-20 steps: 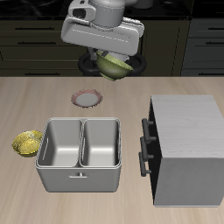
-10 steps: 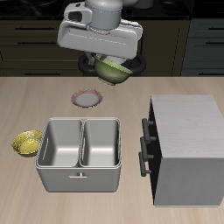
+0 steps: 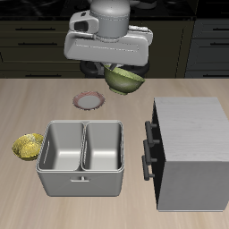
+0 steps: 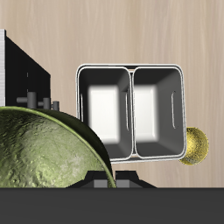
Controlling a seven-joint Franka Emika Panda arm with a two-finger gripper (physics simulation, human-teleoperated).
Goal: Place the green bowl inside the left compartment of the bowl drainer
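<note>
The green bowl [image 3: 125, 80] hangs high above the table behind the bowl drainer [image 3: 80, 170], tilted, its glossy mottled inside showing. My gripper [image 3: 114, 72] is shut on the bowl's rim, and the fingers show below the hand in the exterior view. In the wrist view the green bowl [image 4: 44, 153] fills the near field, with the bowl drainer [image 4: 131, 67] far below it. Both wells are empty, including the left compartment [image 3: 63, 148].
A smaller yellow bowl [image 3: 27, 145] sits on the table beside the drainer. A tall grey cabinet [image 3: 188, 152] with black handles stands on the drainer's other side. A small round pinkish dish [image 3: 87, 100] lies behind the drainer.
The hand has turned and shifted toward the cabinet's side with the green bowl, which now hangs slightly lower and more level. Nothing on the table has moved.
</note>
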